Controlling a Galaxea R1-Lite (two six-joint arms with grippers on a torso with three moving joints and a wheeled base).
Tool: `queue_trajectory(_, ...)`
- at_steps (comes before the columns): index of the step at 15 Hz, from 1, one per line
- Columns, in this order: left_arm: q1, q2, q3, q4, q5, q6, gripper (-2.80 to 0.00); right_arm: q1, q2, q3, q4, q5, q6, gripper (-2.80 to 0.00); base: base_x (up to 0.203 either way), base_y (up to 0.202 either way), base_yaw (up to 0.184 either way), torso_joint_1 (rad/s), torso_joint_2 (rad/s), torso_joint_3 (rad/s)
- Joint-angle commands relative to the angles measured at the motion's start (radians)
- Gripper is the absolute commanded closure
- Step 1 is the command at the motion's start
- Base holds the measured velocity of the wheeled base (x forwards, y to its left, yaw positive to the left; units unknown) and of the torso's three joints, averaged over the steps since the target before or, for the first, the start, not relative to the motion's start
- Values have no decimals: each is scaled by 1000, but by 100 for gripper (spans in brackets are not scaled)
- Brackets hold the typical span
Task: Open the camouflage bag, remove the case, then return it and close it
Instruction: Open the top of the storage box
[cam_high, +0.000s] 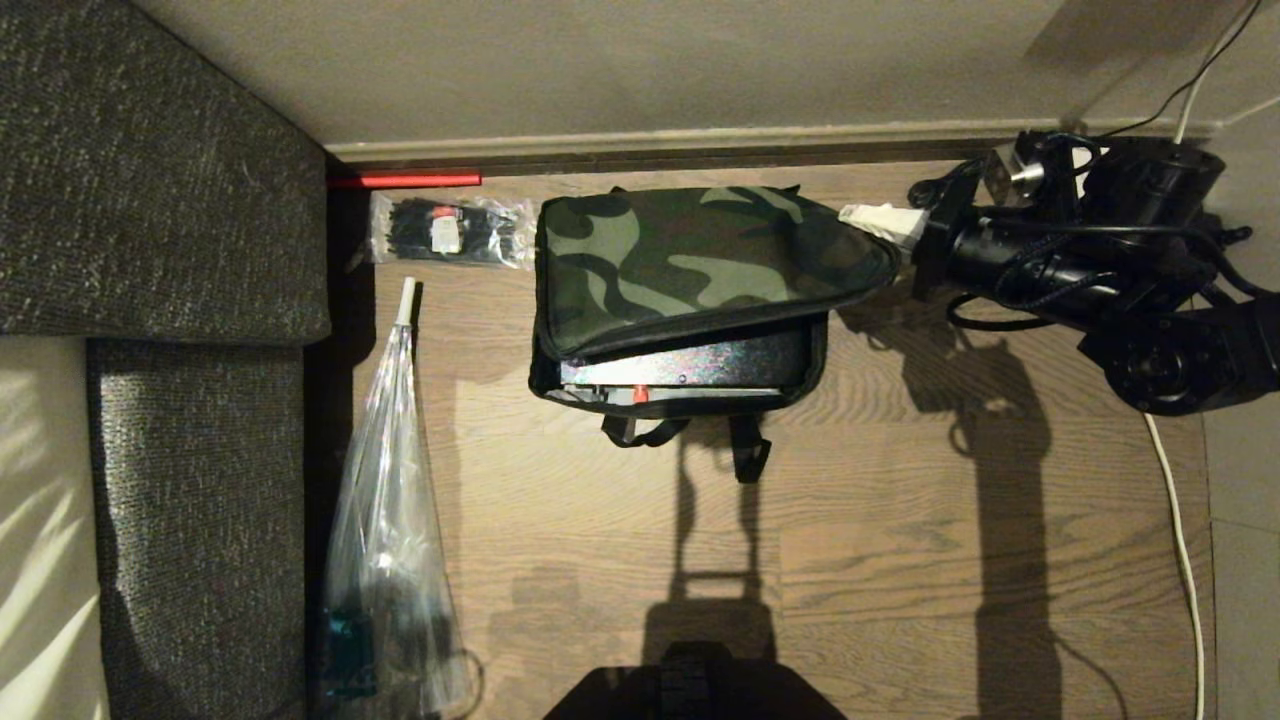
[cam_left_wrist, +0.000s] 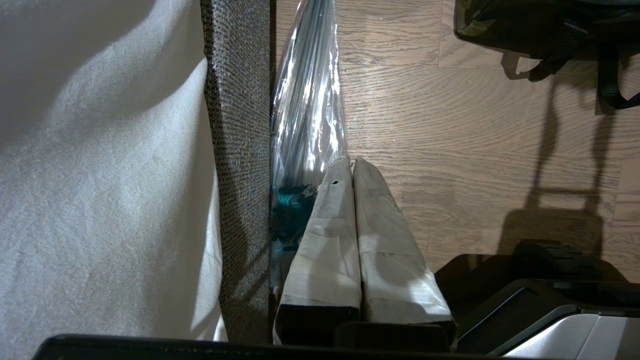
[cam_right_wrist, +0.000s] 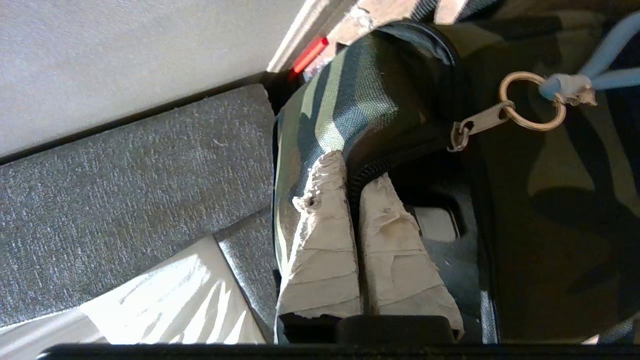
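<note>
Right gripper (cam_right_wrist: 352, 172) pinched camouflage bag (cam_high: 690, 265) lid edge; wrist view alone showed zipper pull ring (cam_right_wrist: 531, 101); head view, case (cam_high: 690, 365) inside.

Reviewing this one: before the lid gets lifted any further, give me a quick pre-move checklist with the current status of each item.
1. Right end effector shut on the camouflage bag lid edge: ok.
2. Zipper undone along the near side: ok, lid gapes there.
3. Zipper undone round the far side: cannot tell.
4. The case inside the bag: ok, visible through the gap.
5. Left end effector parked beside the sofa, away from the bag: ok.
6. Packet of ties apart from the bag: ok.
</note>
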Motion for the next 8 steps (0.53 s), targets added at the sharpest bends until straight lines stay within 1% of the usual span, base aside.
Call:
queue_trajectory(1,1,0,1,0,0,-1,0,0,-3,-7,-6,7,10,-280,0,0,0,0,0,0)
queue_trajectory(3,1,0,0,0,0,-1,0,1,-3,-12,-2,5,20,-280,0,0,0,0,0,0)
queue_trajectory(5,1,0,0,0,0,-1,0,1,-1,-24,-5,-6,84,-280,0,0,0,0,0,0)
queue_trajectory(6,1,0,0,0,0,-1,0,1,4,-42,-5,-27,107,-280,0,0,0,0,0,0)
queue_trajectory(8,1,0,0,0,0,-1,0,1,18,-83,-4,-60,119,-280,0,0,0,0,0,0)
